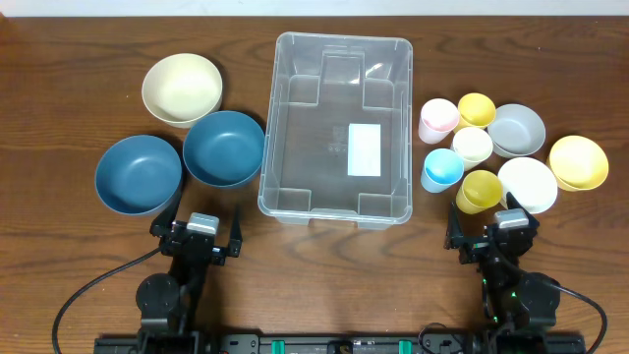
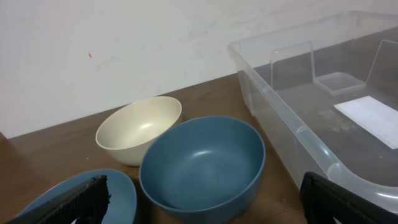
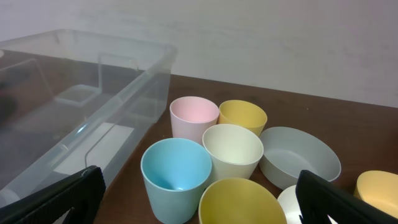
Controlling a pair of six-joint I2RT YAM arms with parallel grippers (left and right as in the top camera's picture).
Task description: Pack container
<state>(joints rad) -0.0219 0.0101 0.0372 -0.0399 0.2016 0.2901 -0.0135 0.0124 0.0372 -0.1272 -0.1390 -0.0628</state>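
The container (image 1: 295,118), a large clear bin with a white label (image 1: 365,149) on its base, stands mid-table with nothing in it. Left of it sit a cream bowl (image 1: 182,88) and two blue bowls (image 1: 224,147) (image 1: 139,174). To its right cluster several cups (image 1: 442,170) and a grey (image 1: 517,130), a white (image 1: 528,183) and a yellow bowl (image 1: 578,161). My left gripper (image 1: 200,236) is open just in front of the blue bowls (image 2: 202,165). My right gripper (image 1: 493,236) is open in front of the yellow cup (image 3: 239,202), holding nothing.
Both arm bases and their cables lie along the table's front edge. In the left wrist view the container's near wall (image 2: 292,124) runs close beside the right finger (image 2: 336,199). The cups stand tightly packed, touching one another.
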